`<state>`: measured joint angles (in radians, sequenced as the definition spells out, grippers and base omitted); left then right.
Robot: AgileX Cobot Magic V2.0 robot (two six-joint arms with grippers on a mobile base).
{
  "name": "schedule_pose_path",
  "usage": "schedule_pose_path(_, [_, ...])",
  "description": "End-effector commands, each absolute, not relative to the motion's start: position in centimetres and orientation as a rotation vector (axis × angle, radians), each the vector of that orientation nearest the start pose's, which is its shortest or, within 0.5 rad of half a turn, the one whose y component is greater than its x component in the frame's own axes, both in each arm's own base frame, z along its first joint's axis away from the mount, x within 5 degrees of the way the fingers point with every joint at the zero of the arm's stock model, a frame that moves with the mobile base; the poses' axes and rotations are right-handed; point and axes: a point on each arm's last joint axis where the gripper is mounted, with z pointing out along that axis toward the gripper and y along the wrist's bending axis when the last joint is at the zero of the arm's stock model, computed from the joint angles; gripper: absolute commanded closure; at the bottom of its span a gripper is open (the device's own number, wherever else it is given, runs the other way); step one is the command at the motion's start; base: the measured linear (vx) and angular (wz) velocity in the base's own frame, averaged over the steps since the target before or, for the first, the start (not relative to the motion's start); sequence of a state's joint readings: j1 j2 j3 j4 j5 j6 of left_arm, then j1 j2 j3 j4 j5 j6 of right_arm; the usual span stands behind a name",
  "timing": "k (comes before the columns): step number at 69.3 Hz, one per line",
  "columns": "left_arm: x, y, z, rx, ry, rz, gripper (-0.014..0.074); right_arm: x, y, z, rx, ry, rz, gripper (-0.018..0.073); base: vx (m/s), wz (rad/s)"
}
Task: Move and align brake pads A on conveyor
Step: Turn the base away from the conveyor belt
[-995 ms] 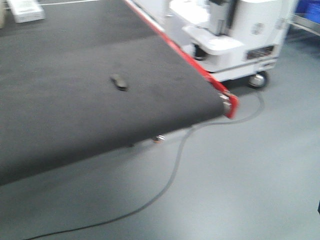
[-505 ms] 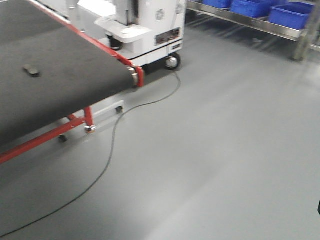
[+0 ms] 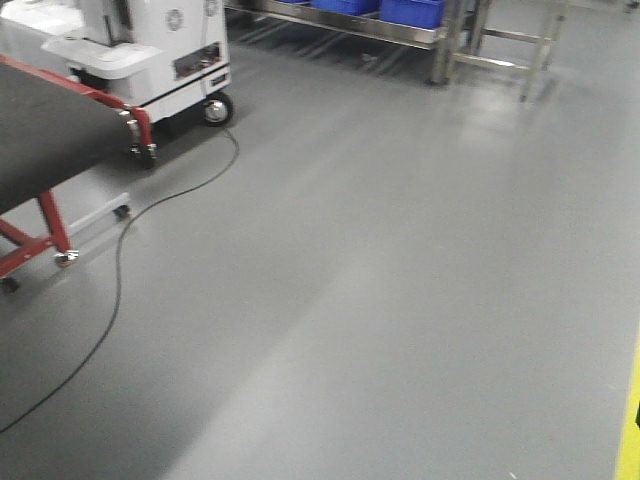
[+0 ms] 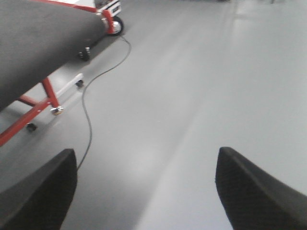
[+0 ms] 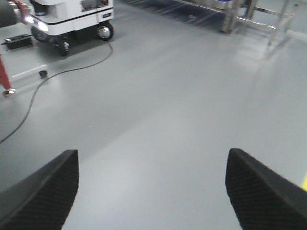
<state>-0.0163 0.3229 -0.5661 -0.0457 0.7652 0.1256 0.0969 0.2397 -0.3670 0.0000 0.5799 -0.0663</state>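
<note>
Glossy grey floor (image 3: 400, 300), open and wide, filling most of all three views. Conveyor (image 3: 40, 140): dark-grey felt-like belt with a red side edge, seen only at its end, at the far left of the front view and the upper left of the left wrist view; carried on a red leg frame (image 3: 52, 225) standing on the floor. Brake pads A: none visible on the stretch of belt in view. White wheeled unit (image 3: 150, 50): just beyond the belt end, on castors. Black cable (image 3: 117, 262): lying loose on the floor, curving from the white unit past the red frame towards the lower left. Steel rack (image 3: 340, 22) with blue bins (image 3: 410, 10): along the far wall, well apart from the belt. Yellow strip (image 3: 630, 430): at the lower right edge of the floor. Left pincer (image 4: 144, 158): jaws wide apart, dark fingers (image 4: 38, 191) at the two lower corners of its view, bare floor between them, holding and touching nothing, well to the right of the belt end. Right pincer (image 5: 152, 158): jaws likewise wide apart, cross-hatched black fingers (image 5: 259, 187) at the lower corners, only floor between them, gripping nothing.
</note>
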Motion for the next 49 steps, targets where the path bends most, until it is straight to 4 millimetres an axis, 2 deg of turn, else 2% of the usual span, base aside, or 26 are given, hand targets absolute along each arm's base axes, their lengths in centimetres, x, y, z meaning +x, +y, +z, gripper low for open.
schedule_pose_path(1, [5.91, -0.47, 32.56, 0.126, 1.919, 0.004, 0.0042, 6.21, 0.56, 28.36, -0.154, 1.842, 0.009, -0.0029, -0.35, -0.49])
schedule_pose_path(49, [5.91, -0.47, 32.56, 0.126, 1.919, 0.004, 0.0042, 6.20, 0.56, 28.34, -0.154, 1.845, 0.009, -0.0029, -0.30, -0.53])
